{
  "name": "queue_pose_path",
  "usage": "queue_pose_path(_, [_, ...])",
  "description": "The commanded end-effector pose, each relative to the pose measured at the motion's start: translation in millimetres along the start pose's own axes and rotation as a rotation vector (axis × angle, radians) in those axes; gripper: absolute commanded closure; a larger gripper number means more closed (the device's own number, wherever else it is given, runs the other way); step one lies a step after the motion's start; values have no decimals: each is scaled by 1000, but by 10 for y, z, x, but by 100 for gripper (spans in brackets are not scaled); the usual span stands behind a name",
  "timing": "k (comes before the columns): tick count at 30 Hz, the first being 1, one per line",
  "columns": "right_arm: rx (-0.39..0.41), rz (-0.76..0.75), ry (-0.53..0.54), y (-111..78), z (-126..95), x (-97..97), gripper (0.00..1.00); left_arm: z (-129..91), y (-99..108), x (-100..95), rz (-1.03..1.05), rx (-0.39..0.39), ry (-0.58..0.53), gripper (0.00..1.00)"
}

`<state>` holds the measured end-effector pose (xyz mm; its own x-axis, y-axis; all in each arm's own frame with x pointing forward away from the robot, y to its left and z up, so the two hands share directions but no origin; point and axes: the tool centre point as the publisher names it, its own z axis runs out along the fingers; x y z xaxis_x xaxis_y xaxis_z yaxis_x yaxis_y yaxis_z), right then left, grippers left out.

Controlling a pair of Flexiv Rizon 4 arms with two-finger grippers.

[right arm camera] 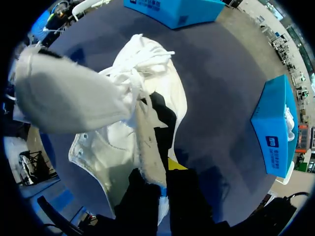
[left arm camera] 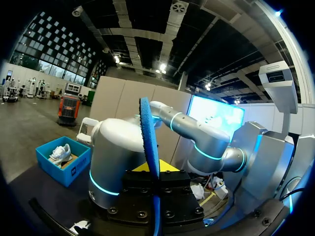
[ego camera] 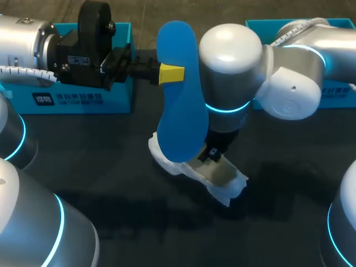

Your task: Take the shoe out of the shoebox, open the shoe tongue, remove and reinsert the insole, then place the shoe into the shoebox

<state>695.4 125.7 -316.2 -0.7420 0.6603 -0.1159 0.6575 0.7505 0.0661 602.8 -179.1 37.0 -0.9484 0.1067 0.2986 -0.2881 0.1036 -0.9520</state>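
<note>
A blue insole [ego camera: 178, 94] hangs upright in the air above the table's middle, with my left gripper [ego camera: 169, 73] shut on its edge. In the left wrist view the insole [left arm camera: 149, 142] stands edge-on between that gripper's [left arm camera: 155, 184] fingers. Below the insole a white shoe [ego camera: 192, 169] lies on the dark table. My right gripper [ego camera: 214, 154] reaches down into it. In the right wrist view my right gripper [right arm camera: 165, 169] is shut on the shoe's [right arm camera: 123, 147] side wall by the opening, and the tongue [right arm camera: 64, 93] is folded back.
A blue shoebox [ego camera: 83, 100] stands at the back left behind my left arm. A second blue shoebox [ego camera: 339, 95] stands at the back right and holds another white shoe [right arm camera: 290, 120]. Bare dark table lies in front of the shoe.
</note>
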Motion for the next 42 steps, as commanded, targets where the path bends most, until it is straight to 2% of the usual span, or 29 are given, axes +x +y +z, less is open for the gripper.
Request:
queue_pose_path(1, [-14,74,31,2,-5,2,100,9,-5,-7,-1,-3,0,100])
queue_pose_path(7, [-31,290,121,-73,-88,57,100,9,-5,-7,-1,-3,0,100])
queue_pose_path(13, [-11,457,148,-136,-141,176,100,9,-5,-7,-1,-3,0,100])
queue_pose_path(16, [-10,558,156,-195,-117,218,100,9,-5,-7,-1,-3,0,100])
queue_pose_path(18, [-42,600,184,-228,-87,247,100,9,-5,-7,-1,-3,0,100])
queue_pose_path(22, [-57,679,197,-274,41,289,100,9,-5,-7,-1,-3,0,100])
queue_pose_path(27, [-89,714,230,-301,142,303,100,9,-5,-7,-1,-3,0,100])
queue_pose_path(42, [-47,725,284,-293,420,253,100,9,-5,-7,-1,-3,0,100])
